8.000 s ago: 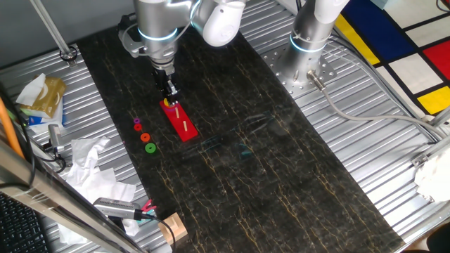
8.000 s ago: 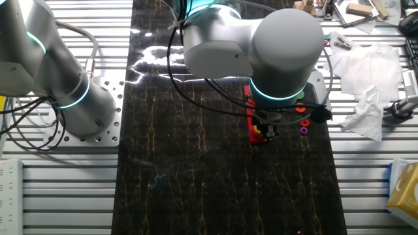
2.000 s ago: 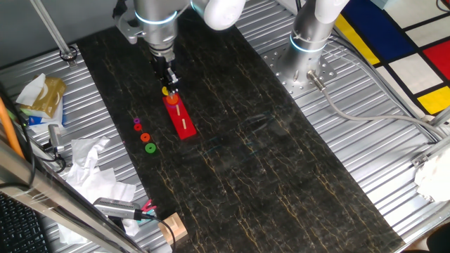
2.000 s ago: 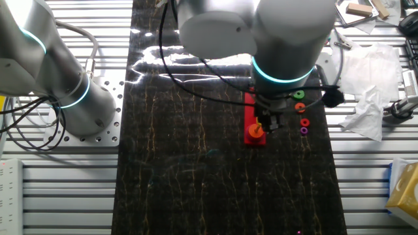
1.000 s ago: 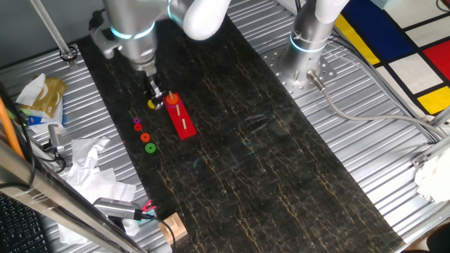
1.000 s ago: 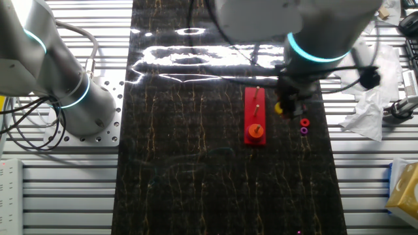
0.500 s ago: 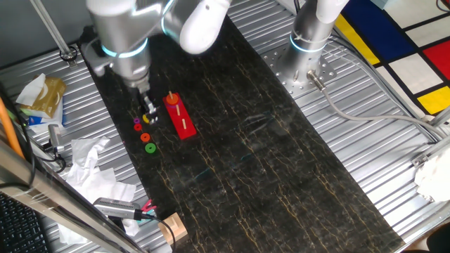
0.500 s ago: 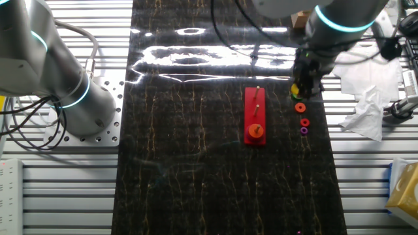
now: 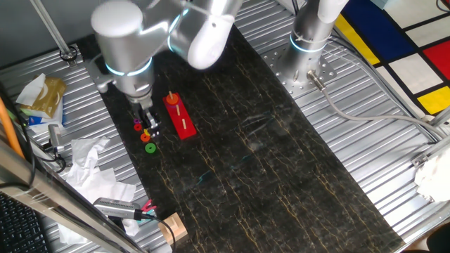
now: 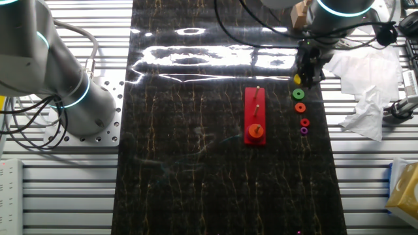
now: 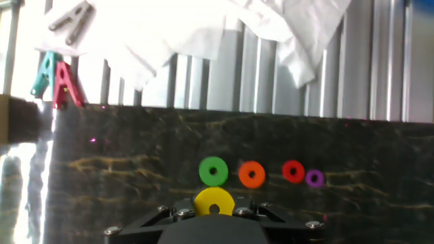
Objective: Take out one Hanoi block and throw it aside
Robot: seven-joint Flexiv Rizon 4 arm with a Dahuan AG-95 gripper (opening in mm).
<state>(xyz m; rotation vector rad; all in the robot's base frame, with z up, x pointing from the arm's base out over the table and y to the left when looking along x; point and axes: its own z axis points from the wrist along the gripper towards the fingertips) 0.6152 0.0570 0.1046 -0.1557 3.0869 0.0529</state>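
rings on mat (image 11: 213, 171): 4 | yellow Hanoi block (image 11: 214, 202): 1 | red peg base (image 10: 255, 124): 1 | clothespins (image 11: 56, 78): 3

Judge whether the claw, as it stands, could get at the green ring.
Probably not yet: the claw is already shut on the yellow Hanoi block, so its fingers are occupied. Otherwise the green ring lies close by, uncovered.
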